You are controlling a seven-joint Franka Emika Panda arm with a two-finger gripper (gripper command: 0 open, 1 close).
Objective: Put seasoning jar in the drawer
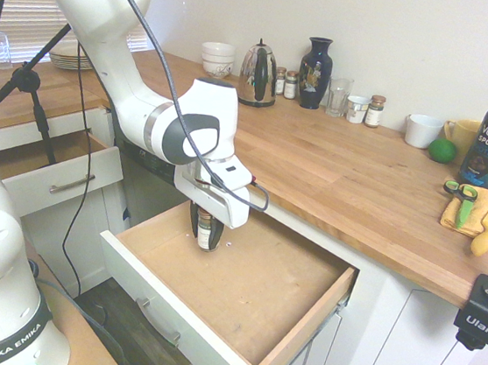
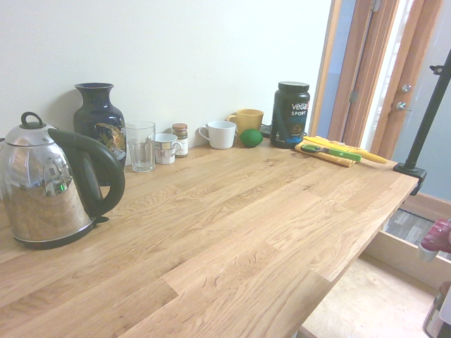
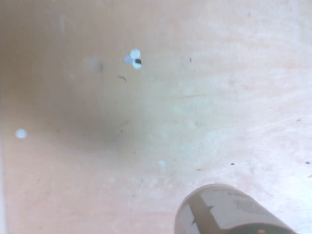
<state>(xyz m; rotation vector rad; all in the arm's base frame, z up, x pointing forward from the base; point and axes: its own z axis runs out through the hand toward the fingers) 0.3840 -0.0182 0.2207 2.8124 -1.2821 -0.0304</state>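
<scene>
The gripper (image 1: 207, 216) is clenching the seasoning jar (image 1: 207, 231) upright. It is hanging inside the open drawer (image 1: 288, 337), over bare wood.

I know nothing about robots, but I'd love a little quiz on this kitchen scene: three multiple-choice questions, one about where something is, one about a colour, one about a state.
1. Where is the seasoning jar?
A. Beside the kettle on the counter
B. In the gripper, over the floor of the open drawer
C. On the yellow cloth

2. What colour is the mug next to the lime?
A. Yellow
B. Red
C. Black

3. What state is the large drawer in?
A. Pushed shut
B. Pulled open and full of dishes
C. Pulled open, with bare wood showing inside

Answers:
1. B: the first exterior view shows the fingers shut on the jar down inside the drawer.
2. A: the second exterior view shows a yellow mug beside the lime.
3. C: its light-brown wooden floor lies in plain sight.
</scene>
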